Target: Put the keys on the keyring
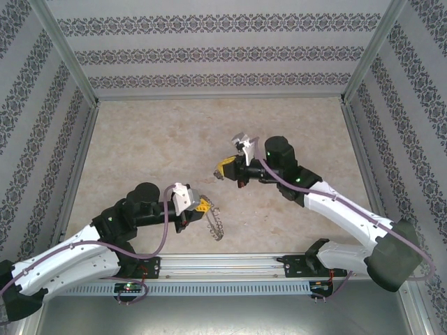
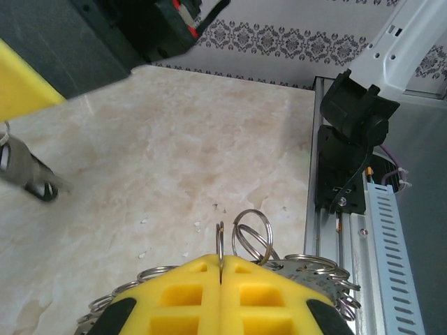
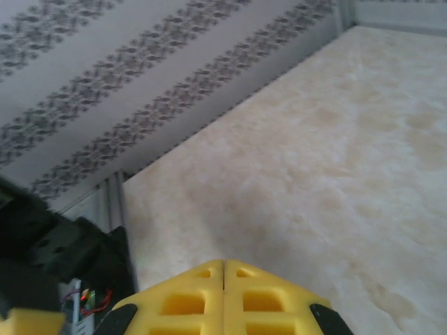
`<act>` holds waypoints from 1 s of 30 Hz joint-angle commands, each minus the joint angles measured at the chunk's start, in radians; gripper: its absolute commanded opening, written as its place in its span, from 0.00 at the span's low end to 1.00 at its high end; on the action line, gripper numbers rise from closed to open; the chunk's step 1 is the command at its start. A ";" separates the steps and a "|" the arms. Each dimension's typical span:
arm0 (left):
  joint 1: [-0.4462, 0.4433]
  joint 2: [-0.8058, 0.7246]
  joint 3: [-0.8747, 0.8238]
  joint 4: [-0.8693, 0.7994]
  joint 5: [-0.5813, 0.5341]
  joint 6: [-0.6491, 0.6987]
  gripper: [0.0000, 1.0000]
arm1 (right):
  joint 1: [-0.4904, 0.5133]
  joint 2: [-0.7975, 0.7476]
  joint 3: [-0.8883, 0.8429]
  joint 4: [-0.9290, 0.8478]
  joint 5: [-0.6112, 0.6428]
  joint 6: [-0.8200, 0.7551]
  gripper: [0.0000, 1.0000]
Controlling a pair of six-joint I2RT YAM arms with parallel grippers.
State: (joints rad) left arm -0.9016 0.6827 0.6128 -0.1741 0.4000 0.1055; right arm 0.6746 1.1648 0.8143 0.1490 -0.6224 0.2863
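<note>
Both grippers meet over the table, the ring in 1 and the key beside the other.
The left gripper (image 1: 203, 204) sits toward 6 o'clock on the marbled table (image 1: 154, 139), its yellow fingers (image 2: 181, 296) pressed together and pinching 1 thin wire loop on the rim of the keyring (image 1: 216, 223). The ring hangs off the fingertips toward 5 o'clock, its other small loops fanning out on both sides. The right gripper (image 1: 223, 169) is near the middle of the table, at 1 o'clock from the left one and close to it, with its yellow fingers (image 3: 188, 296) shut flat against each other. The key (image 2: 28, 176) shows just under those fingers, dark head lowest. I cannot tell whether they actually pinch it.
</note>
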 commanded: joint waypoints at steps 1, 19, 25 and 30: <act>-0.013 -0.006 0.008 0.118 0.009 0.040 0.00 | 0.032 -0.069 -0.097 0.317 -0.091 0.037 0.00; -0.010 -0.025 -0.012 0.135 -0.029 0.083 0.00 | 0.106 -0.077 -0.171 0.475 -0.254 0.028 0.00; -0.010 -0.050 -0.009 0.100 -0.020 0.086 0.00 | 0.094 -0.121 -0.181 0.398 -0.244 -0.021 0.00; -0.010 -0.074 -0.003 0.073 -0.018 0.089 0.00 | 0.072 -0.151 -0.182 0.354 -0.244 -0.056 0.00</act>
State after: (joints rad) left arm -0.9024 0.6285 0.6006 -0.1162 0.3801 0.1692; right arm 0.7643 1.0409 0.6403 0.5102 -0.8371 0.2726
